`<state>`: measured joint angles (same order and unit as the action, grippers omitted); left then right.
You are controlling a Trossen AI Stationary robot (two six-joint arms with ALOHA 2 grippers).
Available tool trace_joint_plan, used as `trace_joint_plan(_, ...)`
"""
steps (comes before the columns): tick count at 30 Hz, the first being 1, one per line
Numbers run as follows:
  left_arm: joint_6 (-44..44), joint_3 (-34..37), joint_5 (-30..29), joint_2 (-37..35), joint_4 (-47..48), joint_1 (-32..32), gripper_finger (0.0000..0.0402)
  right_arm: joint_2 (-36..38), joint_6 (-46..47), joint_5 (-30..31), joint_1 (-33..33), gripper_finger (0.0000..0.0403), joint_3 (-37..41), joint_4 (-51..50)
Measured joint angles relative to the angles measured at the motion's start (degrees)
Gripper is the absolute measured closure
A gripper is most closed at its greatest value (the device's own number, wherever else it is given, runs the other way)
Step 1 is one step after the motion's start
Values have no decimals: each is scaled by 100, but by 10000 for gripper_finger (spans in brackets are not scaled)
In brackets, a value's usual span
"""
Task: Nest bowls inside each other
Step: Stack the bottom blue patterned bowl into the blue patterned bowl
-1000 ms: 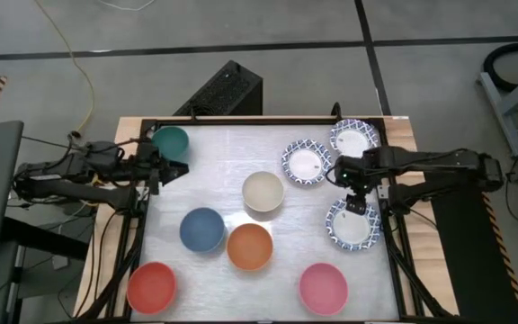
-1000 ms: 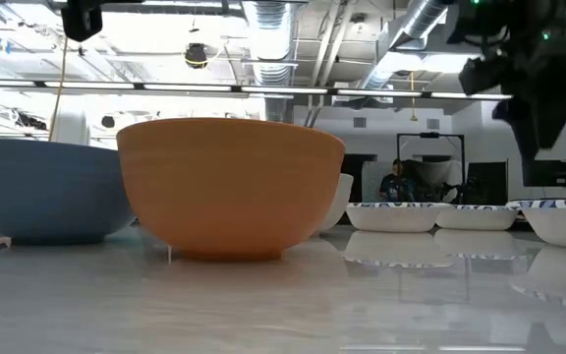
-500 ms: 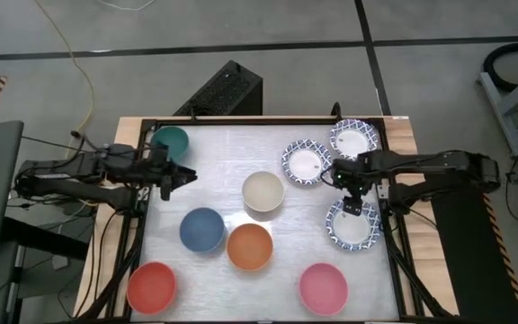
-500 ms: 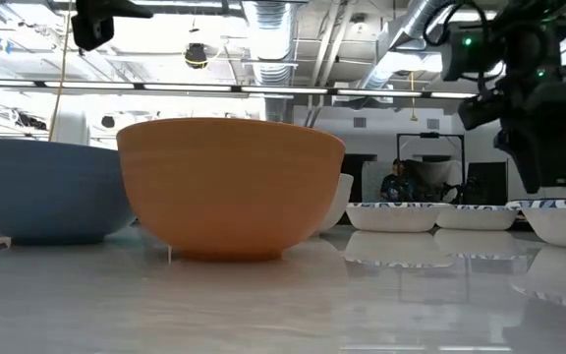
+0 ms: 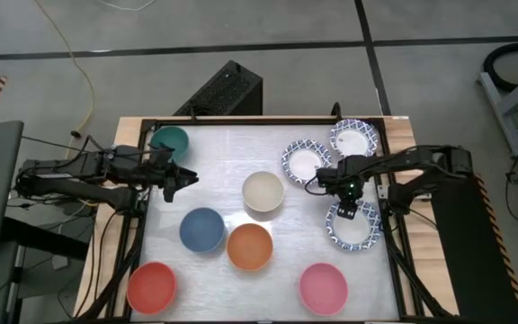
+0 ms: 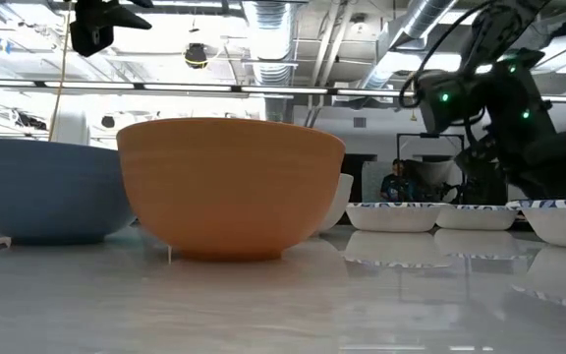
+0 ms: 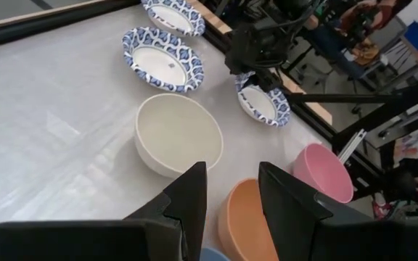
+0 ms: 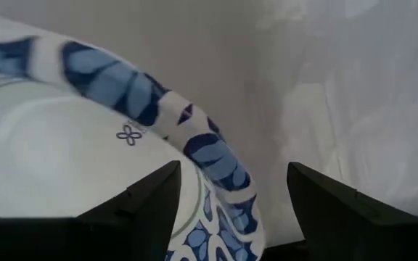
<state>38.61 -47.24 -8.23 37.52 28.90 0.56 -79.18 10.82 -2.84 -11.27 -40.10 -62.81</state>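
Nesting is not yet begun: all nine bowls lie apart. The right gripper (image 5: 347, 210), spread wide and empty, straddles a patterned bowl's (image 5: 356, 227) rim near the table's (image 5: 223, 148) right edge; the left gripper (image 5: 185, 177), part-open, holds nothing.

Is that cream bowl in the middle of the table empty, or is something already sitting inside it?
Empty. The high view looks straight down into the cream bowl and shows only its bare inside; the left wrist view shows the same.
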Motion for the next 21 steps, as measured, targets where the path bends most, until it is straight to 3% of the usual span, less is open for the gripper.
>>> trace_joint_plan(4, 2, 2, -4, -2, 77, 0, 287, -186, -15, -1, 2, 184, -20, -6)
trace_joint_plan(11, 4, 2, -10, -1, 125, 0, 287, 78, 116, -155, 2, 373, -100, 28)
trace_joint_plan(21, 15, 2, -133, -2, 123, 0, 287, 981, 1318, -523, -303, 396, -447, -191)
